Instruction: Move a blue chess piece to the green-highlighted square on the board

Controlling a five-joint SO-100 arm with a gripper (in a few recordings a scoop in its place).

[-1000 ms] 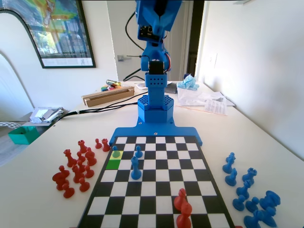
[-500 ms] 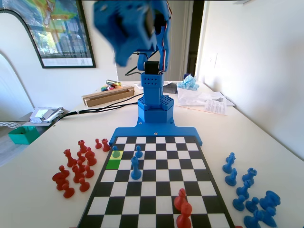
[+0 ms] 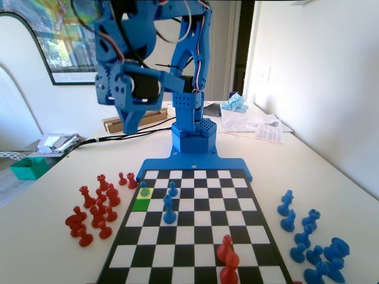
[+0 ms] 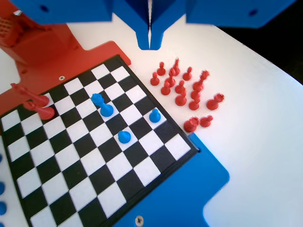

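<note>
Hanging high over the board's (image 3: 195,236) left side in the fixed view, the gripper (image 3: 130,125) has its jaws pressed together on nothing. Below it, the green square (image 3: 141,205) lies bare, and the pawn (image 3: 144,189) stands upright on the yellow cell just behind it.

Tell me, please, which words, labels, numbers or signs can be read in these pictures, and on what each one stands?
None can be read.
The framed poster on the wall: colours only, any lettering is too blurred.
The printed sheet on the table: rows of print, too small to read.
The board and its pieces: no marks that I can make out.
</note>
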